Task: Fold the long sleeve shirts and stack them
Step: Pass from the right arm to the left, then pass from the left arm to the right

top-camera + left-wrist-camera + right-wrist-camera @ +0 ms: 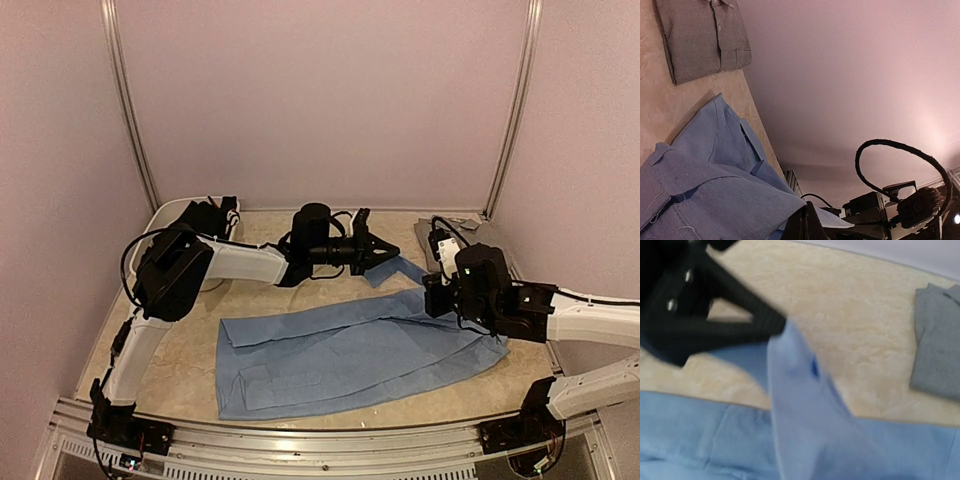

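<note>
Where the light blue shirt [340,360] lies: spread flat across the middle of the table [260,300], with one sleeve lifted off its far right part.
Left gripper [388,250]: closed tight on the raised end of that sleeve, at the far side of the shirt.
Right gripper [435,298]: closed as well, over the shirt's far edge, right of the middle. Its fingers are hidden in its own wrist view, but the cloth rises straight toward that camera, so it appears to grip the same sleeve.
Grey shirt [470,235]: already folded, in the far right corner, just beyond the lifted sleeve and apart from it.
Risk, slip: both pinches look thin, so a sharp pull could free the sleeve and let it drop crooked.
Risk, drag: carrying the sleeve too far could tug the body out of flat and spoil the fold.
Risk, collision: the two grippers are near each other, and a sweep to the far right could brush the grey shirt.
</note>
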Controlling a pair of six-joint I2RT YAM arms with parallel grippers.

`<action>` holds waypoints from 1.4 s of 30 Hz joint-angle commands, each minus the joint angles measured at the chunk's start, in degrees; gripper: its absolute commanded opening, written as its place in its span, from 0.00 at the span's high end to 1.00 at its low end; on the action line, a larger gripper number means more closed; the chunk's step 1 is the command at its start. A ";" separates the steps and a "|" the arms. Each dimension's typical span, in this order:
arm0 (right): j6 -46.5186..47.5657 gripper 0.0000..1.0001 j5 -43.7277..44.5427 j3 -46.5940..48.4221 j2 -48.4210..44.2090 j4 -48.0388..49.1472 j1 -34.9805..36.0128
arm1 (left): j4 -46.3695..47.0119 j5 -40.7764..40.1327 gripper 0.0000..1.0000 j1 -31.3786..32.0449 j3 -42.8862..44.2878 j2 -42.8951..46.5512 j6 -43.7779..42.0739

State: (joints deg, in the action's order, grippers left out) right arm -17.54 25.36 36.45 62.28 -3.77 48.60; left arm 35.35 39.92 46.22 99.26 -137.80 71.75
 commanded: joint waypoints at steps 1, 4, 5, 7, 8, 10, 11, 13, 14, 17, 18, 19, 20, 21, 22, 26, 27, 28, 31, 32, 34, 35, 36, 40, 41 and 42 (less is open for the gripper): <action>-4.39 1.00 -2.98 -2.27 -4.26 -4.98 0.70 | 0.08 0.77 1.00 1.71 3.24 2.74 -8.01; -5.95 0.81 -3.68 -3.57 -6.47 -6.61 0.63 | -1.01 0.84 1.00 3.06 3.04 3.82 -12.21; -6.36 0.72 -4.36 -3.81 -7.38 -7.02 0.70 | -1.74 0.51 1.00 3.39 2.34 4.50 -13.82; -7.22 0.51 -5.82 -4.21 -9.70 -7.53 0.67 | -3.43 -1.23 1.00 4.16 -0.37 6.91 -17.98; -7.63 0.44 -6.74 -4.27 -11.06 -7.81 0.70 | -4.71 -2.26 1.00 4.72 -1.53 8.40 -20.34; -8.26 0.31 -8.21 -3.96 -13.25 -8.64 0.66 | -9.57 -5.60 1.00 6.09 -2.76 11.73 -26.76; -8.67 0.27 -8.84 -3.60 -14.09 -9.34 0.65 | -12.51 -7.62 1.00 6.96 -3.20 13.31 -30.73; -9.33 0.23 -10.02 -3.03 -15.31 -10.64 0.71 | -16.30 -12.32 1.00 8.77 -4.59 16.41 -37.60; -10.05 0.23 -10.21 -2.90 -15.84 -11.25 0.69 | -17.23 -14.26 1.00 9.52 -5.33 17.43 -40.51; -11.98 0.23 -9.86 -3.64 -18.64 -11.88 0.71 | -19.26 -17.94 1.00 11.19 -7.53 20.40 -47.09; -12.92 0.23 -8.93 -3.78 -20.27 -12.36 0.71 | -19.35 -18.95 1.00 11.62 -8.44 21.22 -48.84; -13.40 0.24 -8.24 -3.95 -21.98 -12.47 0.71 | -19.76 -19.94 1.00 11.96 -9.14 21.84 -50.05; -13.52 0.24 -7.50 -3.92 -23.79 -12.71 0.71 | -20.02 -20.64 1.00 12.38 -10.08 22.74 -51.30; -13.60 0.24 -6.70 -3.62 -25.27 -13.04 0.64 | -19.92 -21.44 1.00 12.95 -11.24 23.32 -52.58; -12.28 0.24 -6.65 -3.34 -26.77 -12.80 0.62 | -19.97 -23.01 1.00 13.64 -12.29 24.06 -53.60; -8.08 0.14 -9.82 -2.26 -25.39 -12.80 0.61 | -21.48 -30.01 1.00 16.21 -13.55 25.33 -57.26; -7.92 0.13 -10.72 -1.73 -24.35 -13.11 0.59 | -22.25 -32.06 1.00 16.79 -13.13 25.33 -58.38; -7.74 0.13 -11.54 -1.35 -23.31 -13.22 0.60 | -22.49 -33.65 1.00 17.28 -12.98 25.35 -59.14; -5.58 0.13 -13.86 -1.08 -21.96 -12.07 0.62 | -22.08 -35.73 1.00 18.39 -13.43 25.56 -59.91; -4.99 0.13 -14.05 -0.66 -21.73 -12.27 0.62 | -22.76 -36.62 1.00 18.53 -13.05 25.35 -59.50; -3.93 0.14 -15.44 0.15 -20.94 -12.88 0.54 | -25.67 -37.45 1.00 18.54 -11.37 24.10 -57.80; -3.72 0.15 -16.01 0.38 -20.35 -13.18 0.58 | -26.66 -37.71 1.00 18.53 -10.93 23.50 -56.89; -3.77 0.15 -16.54 0.52 -19.57 -13.43 0.54 | -27.07 -37.83 1.00 18.56 -10.72 22.82 -55.88; -3.73 0.16 -18.80 0.32 -15.95 -12.75 0.62 | -28.25 -38.42 1.00 18.38 -9.36 21.34 -50.95; -3.65 0.17 -18.79 0.25 -15.39 -12.63 0.56 | -28.83 -38.73 1.00 18.37 -8.68 20.90 -50.23; -3.53 0.18 -18.60 0.12 -15.17 -12.51 0.60 | -29.42 -38.84 1.00 18.35 -7.98 20.64 -49.85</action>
State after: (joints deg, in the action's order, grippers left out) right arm -22.13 8.86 35.75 45.43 -16.43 48.86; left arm 8.97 3.33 64.82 87.94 -115.07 18.06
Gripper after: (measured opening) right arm 0.831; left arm 0.002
